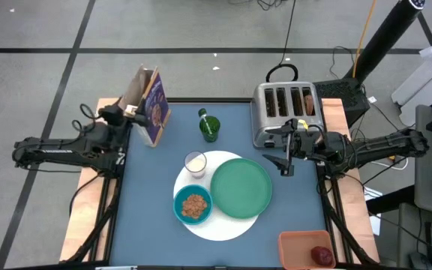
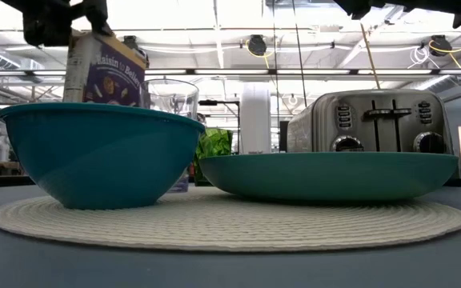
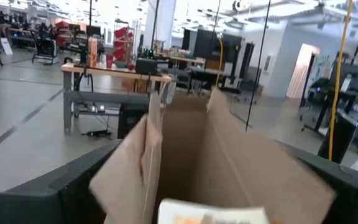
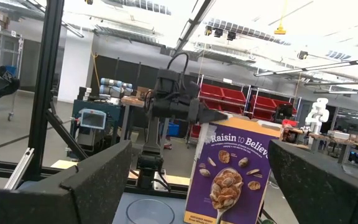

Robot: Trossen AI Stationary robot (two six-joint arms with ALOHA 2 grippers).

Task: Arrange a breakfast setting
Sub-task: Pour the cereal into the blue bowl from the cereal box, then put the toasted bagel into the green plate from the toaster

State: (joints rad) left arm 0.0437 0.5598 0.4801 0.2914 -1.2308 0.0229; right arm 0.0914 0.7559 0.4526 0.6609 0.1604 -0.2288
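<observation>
My left gripper (image 1: 128, 112) is open at the open-topped cereal box (image 1: 150, 105), upright at the table's (image 1: 291, 206) far-left, well off the mat (image 1: 229, 225). My right gripper (image 1: 286, 157) hangs with fingers spread just off the mat's right edge, before the toaster (image 1: 285, 111). On the mat: bowl (image 1: 193, 205) with cereal, plate (image 1: 241, 187), glass (image 1: 195, 163). A green bottle (image 1: 208, 127) stands just beyond the mat.
</observation>
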